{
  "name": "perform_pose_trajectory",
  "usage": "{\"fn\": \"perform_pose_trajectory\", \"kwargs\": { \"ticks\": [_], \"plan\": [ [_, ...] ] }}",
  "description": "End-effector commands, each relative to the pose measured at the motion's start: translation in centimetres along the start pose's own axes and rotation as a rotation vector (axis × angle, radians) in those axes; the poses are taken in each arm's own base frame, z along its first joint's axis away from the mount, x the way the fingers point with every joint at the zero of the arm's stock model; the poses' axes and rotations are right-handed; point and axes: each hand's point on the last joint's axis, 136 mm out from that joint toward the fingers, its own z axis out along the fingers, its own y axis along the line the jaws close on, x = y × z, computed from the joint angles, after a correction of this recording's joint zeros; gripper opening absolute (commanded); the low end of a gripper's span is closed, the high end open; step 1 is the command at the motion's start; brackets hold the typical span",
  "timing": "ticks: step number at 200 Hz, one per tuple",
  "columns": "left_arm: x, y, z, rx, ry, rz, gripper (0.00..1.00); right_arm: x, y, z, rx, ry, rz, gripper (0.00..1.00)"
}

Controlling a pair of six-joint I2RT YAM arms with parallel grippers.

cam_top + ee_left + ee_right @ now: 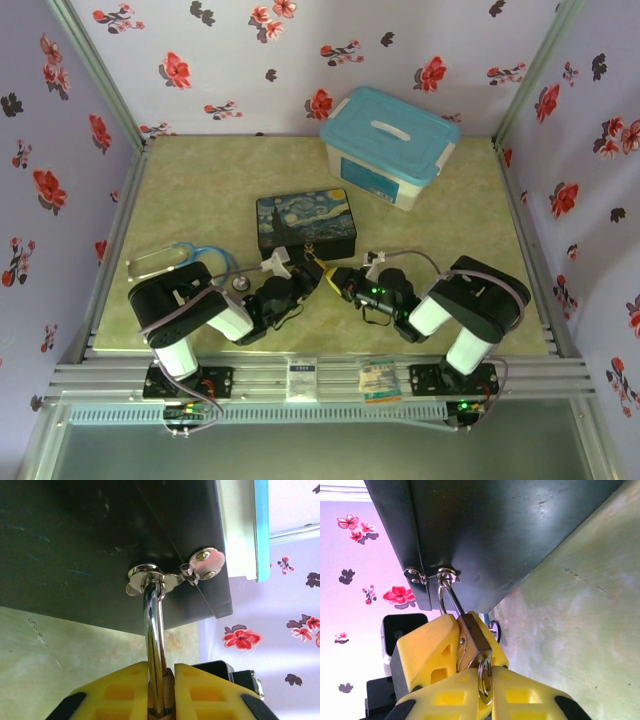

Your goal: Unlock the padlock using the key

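Observation:
The brass padlock hangs by its silver shackle from the hasp on the front of the dark painted box. My left gripper is shut on the padlock body, one yellow finger on each side. My right gripper comes from the opposite side and is part open at the key, whose ringed head sticks out of the padlock's bottom. The key's blade is hidden inside the lock. In the top view both grippers meet in front of the box.
A white bin with a teal lid stands at the back right. A stethoscope lies left of the box, its round head left of the padlock. Flowered walls close in three sides.

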Motion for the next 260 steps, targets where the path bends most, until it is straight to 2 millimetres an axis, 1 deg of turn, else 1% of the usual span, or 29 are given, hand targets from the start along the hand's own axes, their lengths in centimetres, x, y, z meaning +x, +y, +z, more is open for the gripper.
{"fn": "perform_pose_trajectory", "kwargs": {
  "ticks": [1,10,19,39,51,56,73,94,110,113,119,129,138,144,152,162,167,174,188,201,219,232,241,260],
  "plan": [
    [1.3,-2.9,-0.3,0.096,0.049,-0.003,0.0,-1.3,0.3,0.2,-0.023,-0.042,-0.009,0.11],
    [1.5,-2.9,-0.3,0.098,0.053,-0.002,0.0,-1.4,-0.4,0.4,-0.003,-0.049,0.025,0.08],
    [1.5,-3.0,-0.2,0.1,0.053,-0.003,0.0,-1.6,-0.6,0.6,0.003,-0.056,0.045,0.07],
    [1.4,-3.3,-0.3,0.109,0.053,-0.009,0.0,-1.4,1.5,1.5,-0.054,-0.026,0.057,0.07],
    [1.4,-3.6,-0.4,0.115,0.051,-0.012,0.0,-1.6,2.6,1.6,-0.085,-0.03,0.1,0.07],
    [1.3,-3.7,-0.4,0.118,0.048,-0.015,0.0,-1.7,2.8,1.6,-0.09,-0.037,0.132,0.06],
    [1.3,-3.8,-0.2,0.118,0.045,-0.035,0.0,-2.3,2.8,1.5,-0.095,-0.062,0.253,0.04],
    [1.3,-4.2,-0.1,0.126,0.031,-0.056,0.0,-2.8,1.8,1.3,-0.079,-0.117,0.377,0.01],
    [1.1,-5.4,-0.2,0.152,0.018,-0.03,0.0,-3.2,1.6,0.9,-0.085,-0.161,0.417,0.01],
    [1.1,-5.5,-0.2,0.157,0.018,-0.03,0.02,-3.2,1.6,0.8,-0.086,-0.169,0.428,0.01],
    [1.1,-5.7,-0.3,0.161,0.017,-0.032,0.05,-3.4,1.7,0.7,-0.092,-0.182,0.446,0.01],
    [1.0,-5.6,-0.3,0.16,0.014,-0.034,0.04,-3.6,2.0,0.5,-0.108,-0.202,0.473,0.01],
    [1.0,-5.1,-0.3,0.146,0.014,-0.041,0.04,-3.7,2.5,0.4,-0.126,-0.214,0.489,0.0],
    [1.1,-4.6,-0.2,0.133,0.015,-0.051,0.05,-3.7,2.5,0.3,-0.131,-0.224,0.516,0.0],
    [1.2,-3.9,-0.1,0.116,0.018,-0.055,0.06,-3.6,2.7,0.2,-0.142,-0.233,0.537,0.0],
    [1.4,-3.2,0.0,0.097,0.021,-0.053,0.12,-3.6,2.8,0.3,-0.148,-0.243,0.549,0.0],
    [1.5,-2.9,0.1,0.09,0.023,-0.05,0.14,-3.5,2.5,0.3,-0.142,-0.251,0.558,0.0],
    [1.6,-2.6,0.2,0.083,0.024,-0.036,0.15,-3.4,2.2,0.4,-0.135,-0.26,0.559,0.0],
    [1.7,-2.1,0.4,0.069,0.023,-0.023,0.18,-3.2,0.8,0.5,-0.101,-0.279,0.577,0.0],
    [1.8,-1.5,0.3,0.054,0.023,-0.001,0.25,-3.0,0.0,0.6,-0.081,-0.29,0.587,0.0],
    [1.6,0.2,0.0,0.011,0.012,0.026,0.25,-3.1,0.5,0.7,-0.096,-0.292,0.572,0.0],
    [1.5,1.8,-0.4,-0.03,0.003,0.033,0.26,-3.0,0.9,1.0,-0.103,-0.285,0.564,0.0],
    [1.4,2.6,-0.6,-0.052,-0.001,0.036,0.27,-2.8,0.9,1.3,-0.1,-0.277,0.565,0.0],
    [1.3,3.5,-0.9,-0.074,-0.005,0.065,0.3,-2.4,0.1,1.5,-0.081,-0.284,0.576,0.0]
  ]
}}
